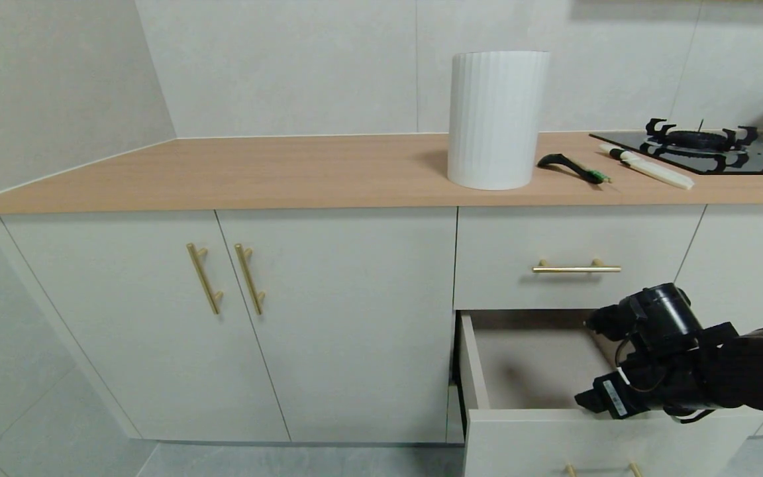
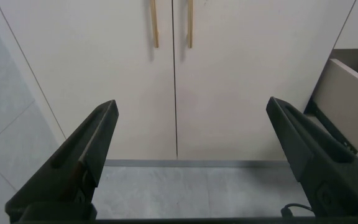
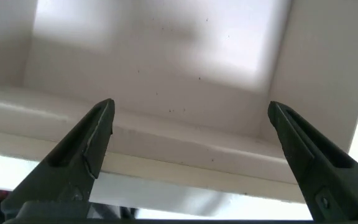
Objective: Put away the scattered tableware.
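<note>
White utensil lies diagonally, pale tip front-right.

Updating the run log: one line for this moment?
drawer open; right pincer open over drawer; left pincer open facing cabinet doors; dark utensil, white utensil on counter

Head camera stands back, facing forward and down on the table, doors and open drawer. Left wrist camera sits low, facing doors and floor, with the drawer at its edge. Right wrist camera looks closely into the drawer. All three share the drawer.
</note>
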Robot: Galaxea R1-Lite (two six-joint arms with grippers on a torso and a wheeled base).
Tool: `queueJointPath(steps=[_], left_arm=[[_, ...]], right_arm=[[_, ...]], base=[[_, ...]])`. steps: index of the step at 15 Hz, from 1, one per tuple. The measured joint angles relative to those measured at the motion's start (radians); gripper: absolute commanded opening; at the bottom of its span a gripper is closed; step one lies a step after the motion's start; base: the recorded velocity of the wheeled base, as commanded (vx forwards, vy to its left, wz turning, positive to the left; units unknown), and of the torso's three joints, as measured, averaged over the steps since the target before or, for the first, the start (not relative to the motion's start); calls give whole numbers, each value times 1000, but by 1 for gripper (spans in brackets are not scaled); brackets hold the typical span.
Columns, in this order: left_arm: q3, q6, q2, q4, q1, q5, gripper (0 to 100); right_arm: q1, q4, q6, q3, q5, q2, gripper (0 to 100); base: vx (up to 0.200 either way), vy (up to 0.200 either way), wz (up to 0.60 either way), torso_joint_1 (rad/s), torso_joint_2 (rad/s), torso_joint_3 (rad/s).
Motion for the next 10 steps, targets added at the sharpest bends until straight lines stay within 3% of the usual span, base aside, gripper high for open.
queueJointPath(steps=[10], left_arm=[[0,0,0,0,1,0,100]], right_arm=[[49,330,-61,-32,-13,-61,100]], base=[[0,0,0,0,0,0]])
